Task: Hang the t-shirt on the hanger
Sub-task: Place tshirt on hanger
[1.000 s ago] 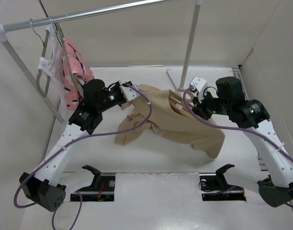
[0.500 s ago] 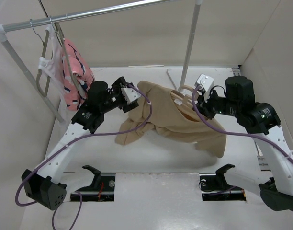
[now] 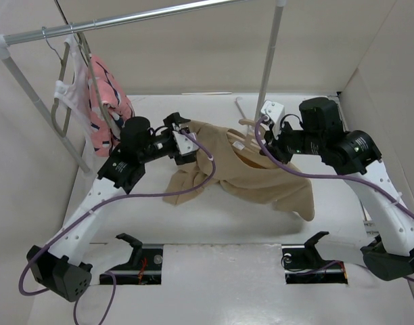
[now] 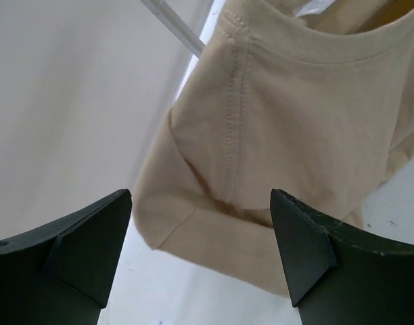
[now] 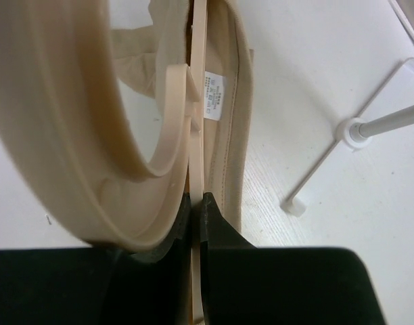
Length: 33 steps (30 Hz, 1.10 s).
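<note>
My right tool [image 5: 195,206] is clamped on the peach hanger [image 5: 51,135]; the tan t-shirt [image 3: 261,179] has its collar against the hanger and droops from it onto the counter [image 3: 214,230]. My left tool [image 4: 201,196] stands apart, facing the shirt's shoulder

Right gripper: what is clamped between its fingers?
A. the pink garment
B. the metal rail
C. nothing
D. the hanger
D: in the right wrist view, the right gripper is shut on a thin bar of the peach hanger.
</note>
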Each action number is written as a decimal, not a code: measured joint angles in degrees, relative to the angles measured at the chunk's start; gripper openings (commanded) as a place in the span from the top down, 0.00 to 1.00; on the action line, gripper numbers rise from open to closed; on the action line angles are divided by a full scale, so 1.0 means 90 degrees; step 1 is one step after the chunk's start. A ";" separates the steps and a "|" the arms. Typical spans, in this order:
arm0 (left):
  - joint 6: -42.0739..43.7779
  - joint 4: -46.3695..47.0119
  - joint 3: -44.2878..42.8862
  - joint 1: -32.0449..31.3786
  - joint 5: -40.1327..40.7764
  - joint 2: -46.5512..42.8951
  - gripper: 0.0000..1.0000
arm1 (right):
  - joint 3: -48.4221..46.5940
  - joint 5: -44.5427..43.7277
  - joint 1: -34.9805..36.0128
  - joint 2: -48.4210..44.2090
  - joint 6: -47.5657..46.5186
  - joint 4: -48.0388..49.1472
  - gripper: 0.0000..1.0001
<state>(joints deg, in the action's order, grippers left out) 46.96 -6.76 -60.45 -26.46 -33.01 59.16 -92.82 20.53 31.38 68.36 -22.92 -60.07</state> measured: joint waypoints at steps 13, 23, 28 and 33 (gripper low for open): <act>-0.1802 -0.0202 0.0444 -0.0019 0.1234 0.0551 0.26 | -0.0107 -0.0061 0.0078 0.0022 0.0100 0.0007 1.00; -0.2752 0.0355 0.0527 0.0017 0.1758 0.0872 1.00 | -0.0049 0.0017 0.0146 -0.0063 0.0211 0.0078 1.00; -0.2477 0.0245 0.0522 0.0051 0.1724 0.0760 1.00 | 0.0243 0.0002 -0.0029 -0.0328 0.0243 0.0049 1.00; -0.2118 0.0223 0.0432 0.0053 0.1831 0.0444 1.00 | 0.0299 -0.0036 -0.0248 -0.0340 0.0253 -0.0022 1.00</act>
<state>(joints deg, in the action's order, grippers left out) 27.90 -4.75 -56.55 -25.98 -16.53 63.16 -90.13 20.21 29.15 65.30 -20.64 -60.27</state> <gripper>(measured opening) 0.006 0.079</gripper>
